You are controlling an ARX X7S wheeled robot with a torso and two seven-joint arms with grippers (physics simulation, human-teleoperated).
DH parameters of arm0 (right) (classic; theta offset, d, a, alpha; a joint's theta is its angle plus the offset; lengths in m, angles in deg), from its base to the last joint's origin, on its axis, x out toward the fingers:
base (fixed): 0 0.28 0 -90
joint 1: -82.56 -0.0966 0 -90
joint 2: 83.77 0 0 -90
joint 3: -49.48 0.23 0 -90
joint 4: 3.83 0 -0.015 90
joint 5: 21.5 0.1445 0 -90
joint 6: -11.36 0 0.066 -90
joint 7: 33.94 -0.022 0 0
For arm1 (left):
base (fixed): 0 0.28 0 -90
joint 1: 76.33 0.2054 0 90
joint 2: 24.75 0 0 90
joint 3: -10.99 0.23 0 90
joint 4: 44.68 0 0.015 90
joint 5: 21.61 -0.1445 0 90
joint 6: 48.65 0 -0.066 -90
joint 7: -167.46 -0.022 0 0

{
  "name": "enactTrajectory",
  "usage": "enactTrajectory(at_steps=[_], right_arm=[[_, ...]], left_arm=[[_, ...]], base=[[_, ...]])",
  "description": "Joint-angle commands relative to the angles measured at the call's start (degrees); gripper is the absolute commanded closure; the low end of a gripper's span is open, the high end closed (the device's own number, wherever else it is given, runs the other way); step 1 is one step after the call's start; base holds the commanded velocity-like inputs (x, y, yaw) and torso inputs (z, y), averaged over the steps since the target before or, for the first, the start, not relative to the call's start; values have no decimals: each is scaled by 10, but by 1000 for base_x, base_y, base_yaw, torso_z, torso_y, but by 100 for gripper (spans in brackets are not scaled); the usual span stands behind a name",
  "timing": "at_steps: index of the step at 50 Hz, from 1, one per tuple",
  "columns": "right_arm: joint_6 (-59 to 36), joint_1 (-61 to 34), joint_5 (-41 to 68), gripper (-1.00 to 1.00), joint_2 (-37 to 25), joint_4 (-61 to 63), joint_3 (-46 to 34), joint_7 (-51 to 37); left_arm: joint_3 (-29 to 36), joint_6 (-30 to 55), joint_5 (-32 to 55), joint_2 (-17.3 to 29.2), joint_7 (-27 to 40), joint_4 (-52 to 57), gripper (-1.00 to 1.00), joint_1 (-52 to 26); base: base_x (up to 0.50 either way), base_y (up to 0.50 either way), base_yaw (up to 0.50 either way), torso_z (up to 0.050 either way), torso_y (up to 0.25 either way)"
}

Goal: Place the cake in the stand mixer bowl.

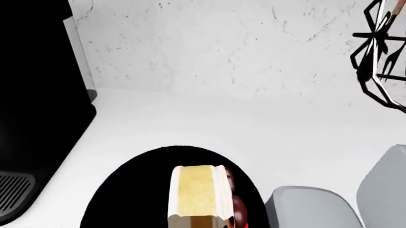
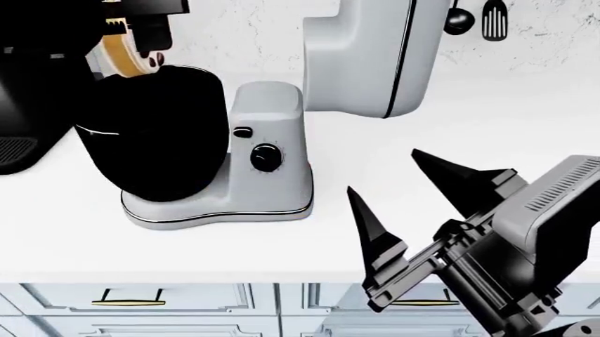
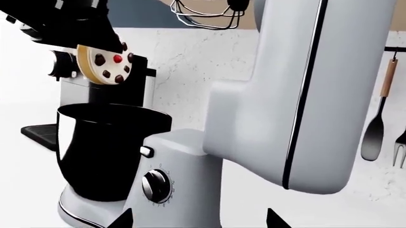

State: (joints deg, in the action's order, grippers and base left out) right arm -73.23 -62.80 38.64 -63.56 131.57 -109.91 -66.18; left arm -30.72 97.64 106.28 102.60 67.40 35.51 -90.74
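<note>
The cake (image 2: pixel 125 55) hangs tilted on its edge just above the rim of the glossy black stand mixer bowl (image 2: pixel 154 133), with my left gripper (image 2: pixel 139 38) shut on it. In the right wrist view the cake (image 3: pixel 106 63) shows its white icing, chocolate pieces and red centre above the bowl (image 3: pixel 101 147). The left wrist view looks down past the yellow sponge side of the cake (image 1: pixel 198 192) into the dark bowl (image 1: pixel 133 194). My right gripper (image 2: pixel 403 203) is open and holds nothing, low over the counter to the right of the mixer.
The light grey mixer (image 2: pixel 272 154) has its head (image 2: pixel 375 49) tilted up. A black boxy appliance (image 2: pixel 28 105) stands right beside the bowl on the left. Utensils (image 2: pixel 494 20) hang on the back wall. The counter's front edge (image 2: pixel 187 279) runs above the drawers.
</note>
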Motion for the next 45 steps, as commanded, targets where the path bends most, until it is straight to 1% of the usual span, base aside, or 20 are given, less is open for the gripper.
enactTrajectory(at_steps=[1, 21, 35, 41, 45], right_arm=[[-1, 2, 0, -100, 4, -5, 0, 2], [12, 10, -1, -100, -3, -9, 2, 8], [18, 15, -3, -100, -3, -11, 3, 8], [22, 18, -5, -100, -2, -15, 3, 11], [25, 20, -6, -100, -3, -15, 3, 11]], left_arm=[[26, 9, -64, -25, -49, -84, 100, -15], [71, 29, -133, -88, -119, -225, 100, -52], [88, 43, -130, -101, -112, -260, 100, -50], [99, 66, -103, -105, -86, -279, 100, -42], [103, 70, -104, -107, -91, -286, 100, -41]], base=[[0, 0, 0, 0, 0], [0, 0, 0, 1, 1], [0, 0, 0, 0, 1], [0, 0, 0, 0, 0], [0, 0, 0, 2, 3]])
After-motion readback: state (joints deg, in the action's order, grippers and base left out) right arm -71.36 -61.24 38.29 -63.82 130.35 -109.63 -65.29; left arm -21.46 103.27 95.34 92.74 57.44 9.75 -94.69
